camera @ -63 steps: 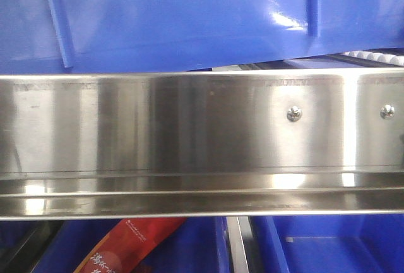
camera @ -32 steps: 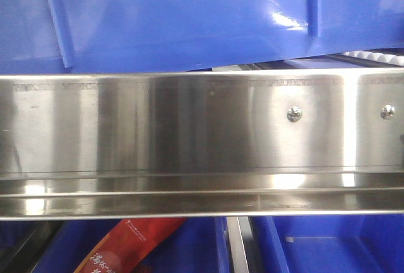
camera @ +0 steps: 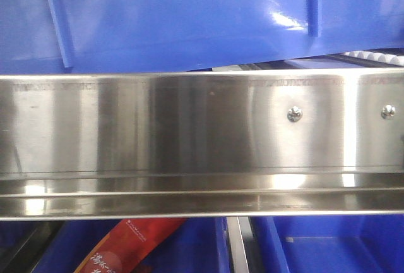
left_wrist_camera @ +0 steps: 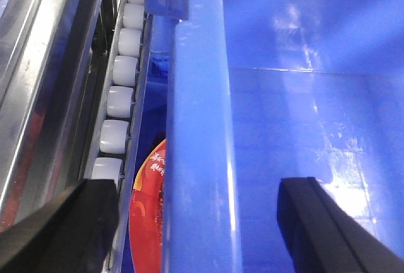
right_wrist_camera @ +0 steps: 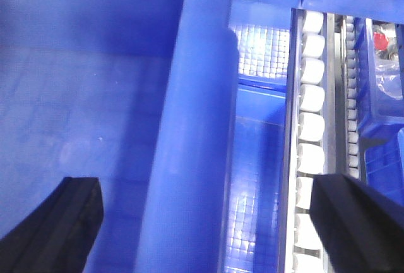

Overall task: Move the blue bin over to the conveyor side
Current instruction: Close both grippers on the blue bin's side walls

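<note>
The blue bin (camera: 189, 20) fills the top of the front view, sitting behind a steel rail. In the left wrist view its thick rim (left_wrist_camera: 199, 127) runs up the middle. My left gripper (left_wrist_camera: 196, 191) is open with one black finger on each side of the rim, neither touching it. In the right wrist view the bin's other rim (right_wrist_camera: 189, 134) runs up the middle. My right gripper (right_wrist_camera: 205, 188) is open and straddles it the same way, with gaps on both sides. The grey conveyor belt is out of view.
A shiny steel rail (camera: 202, 140) crosses the front view. Rows of white rollers (left_wrist_camera: 120, 102) (right_wrist_camera: 309, 115) run just outside each rim. Below the rack are other blue crates (camera: 328, 248), one holding a red packet (camera: 126, 248), which also shows in the left wrist view (left_wrist_camera: 148, 216).
</note>
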`<state>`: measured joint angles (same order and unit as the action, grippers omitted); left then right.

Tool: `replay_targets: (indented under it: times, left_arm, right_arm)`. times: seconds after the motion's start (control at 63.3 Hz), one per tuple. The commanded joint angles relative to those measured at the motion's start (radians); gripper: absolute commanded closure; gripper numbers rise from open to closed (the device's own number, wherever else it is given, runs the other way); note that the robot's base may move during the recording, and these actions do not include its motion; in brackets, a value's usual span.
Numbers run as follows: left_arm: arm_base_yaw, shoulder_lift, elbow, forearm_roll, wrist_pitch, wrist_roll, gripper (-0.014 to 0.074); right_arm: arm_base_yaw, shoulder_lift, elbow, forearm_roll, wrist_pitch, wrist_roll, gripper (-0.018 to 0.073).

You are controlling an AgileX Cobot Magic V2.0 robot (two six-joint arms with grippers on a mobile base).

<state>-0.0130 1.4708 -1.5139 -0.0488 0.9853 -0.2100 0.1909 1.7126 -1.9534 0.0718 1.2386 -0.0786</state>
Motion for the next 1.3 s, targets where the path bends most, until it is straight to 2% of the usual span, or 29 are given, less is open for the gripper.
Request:
replay_targets:
  times: [0.0, 0.49, 0.569, 0.664, 0.727, 0.917, 0.98, 1.28]
  left_arm:
    - [-0.006, -0.002, -0.008, -0.001, -0.008, -0.007, 0.0172]
    - [-0.006, -0.002, -0.008, -0.001, -0.008, -0.007, 0.0172]
    - [-0.006, -0.002, -0.008, -0.001, -0.008, -0.007, 0.0172]
    - [-0.006, -0.002, -0.008, -0.001, -0.008, -0.007, 0.0172]
    - [-0.006, -0.002, -0.008, -0.001, -0.008, -0.007, 0.0172]
    - [-0.006, -0.002, -0.008, -0.001, -0.008, -0.007, 0.0172]
    - [-0.006, -0.002, -0.008, -0.001, -0.008, -0.007, 0.0172]
    - [-0.006, 0.0, -0.008, -0.046, -0.026, -0.007, 0.0172]
  right_arm:
    - [0.003, -0.004, 0.001, -0.013, -0.018, -0.002, 0.0009]
    - [0.003, -0.004, 0.001, -0.013, -0.018, -0.043, 0.0026]
    - [0.003, -0.004, 0.001, -0.013, -0.018, -0.043, 0.0083]
    - [0.003, -0.004, 0.001, -0.013, -0.018, -0.043, 0.0192]
    - [0.003, -0.004, 0.001, -0.013, -0.018, -0.043, 0.0292]
    - [0.003, -0.004, 0.001, -0.013, -0.018, -0.043, 0.0666]
    - [0.003, -0.004, 0.001, -0.013, -0.018, -0.043, 0.0632]
    - [0.003, -0.004, 0.001, -0.013, -0.018, -0.043, 0.0638]
